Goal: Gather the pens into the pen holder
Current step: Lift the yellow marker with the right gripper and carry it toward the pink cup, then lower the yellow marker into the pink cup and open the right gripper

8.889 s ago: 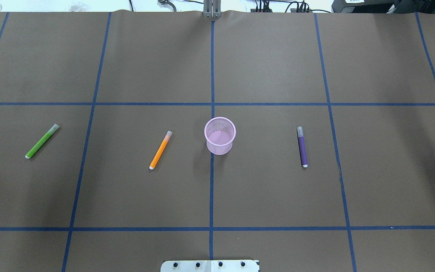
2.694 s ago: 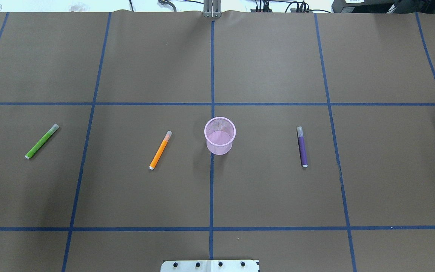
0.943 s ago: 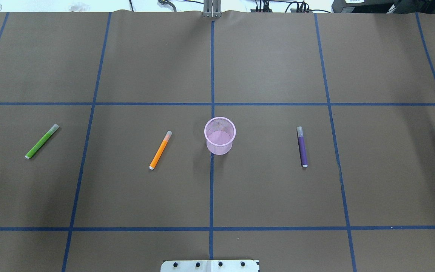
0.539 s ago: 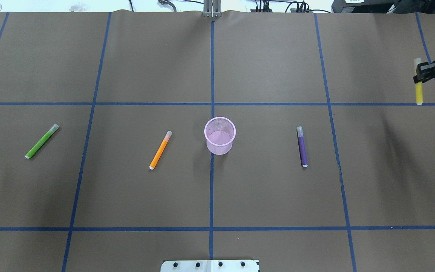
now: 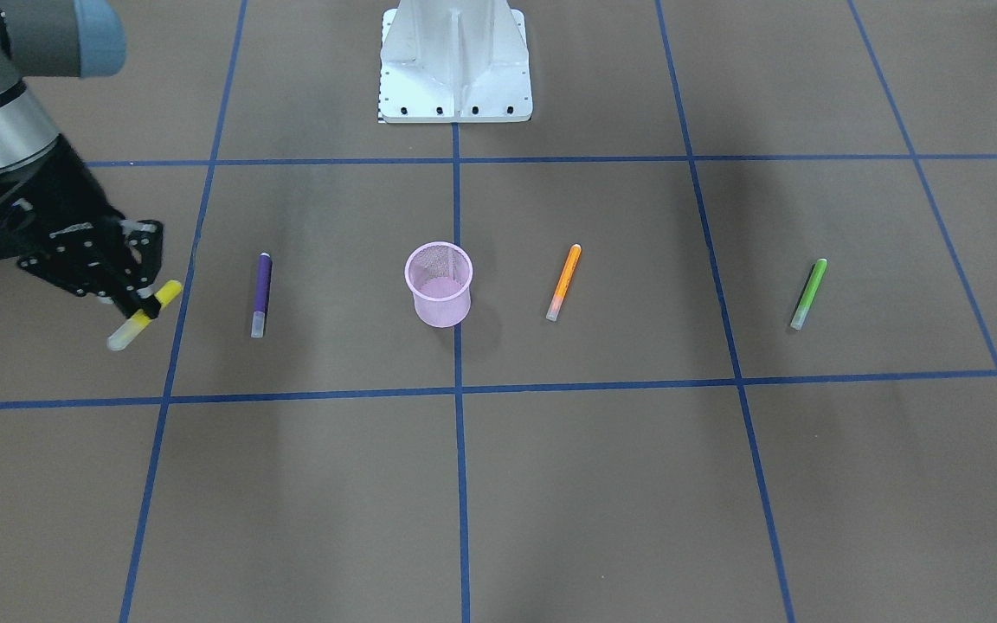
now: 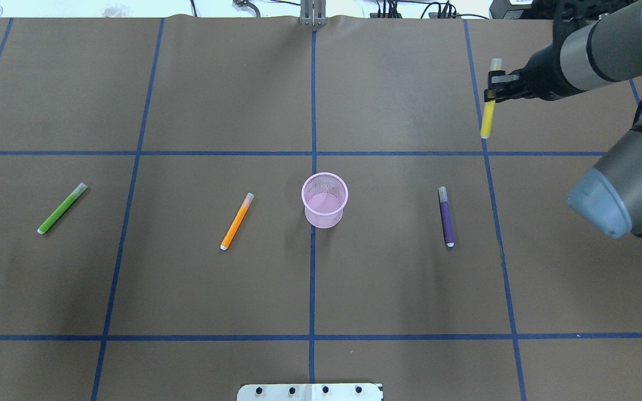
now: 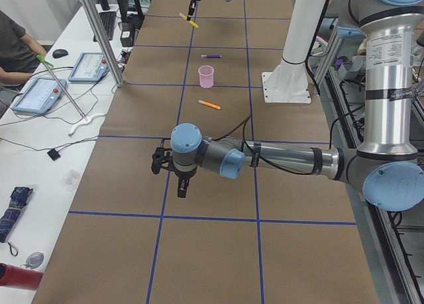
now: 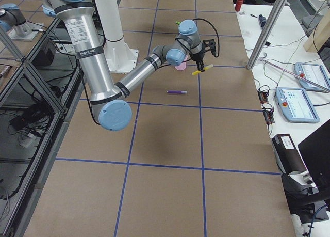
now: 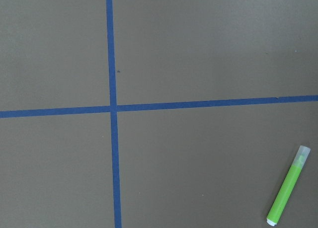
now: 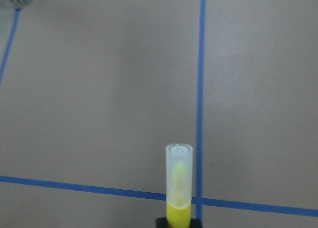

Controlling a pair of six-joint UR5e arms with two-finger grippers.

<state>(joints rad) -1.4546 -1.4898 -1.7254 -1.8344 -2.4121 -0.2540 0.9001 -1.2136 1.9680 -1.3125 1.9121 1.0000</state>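
Grip first: your right gripper (image 6: 492, 89), upper right of the overhead view, is clamped on the slim yellow pen with a clear pale cap (image 6: 487, 120). It pinches the pen by its yellow body so the capped end sticks out free, which I judge leaves enough length to slide into the cup. Your left gripper (image 7: 181, 185) hovers above the table low in the left side view. You cannot tell from that view whether its jaws are wide or closed. Its wrist camera has the green pen (image 9: 288, 192) at lower right, so it looks staged for that one. The small round pink wire-mesh pen holder (image 6: 325, 220) stands upright at centre frame with nothing in it. The purple pen (image 6: 446, 220) lies flat to its right and the orange pen (image 6: 236, 221) to its left, with the green one at far left. You count four pens, one held and three lying, and one holder.
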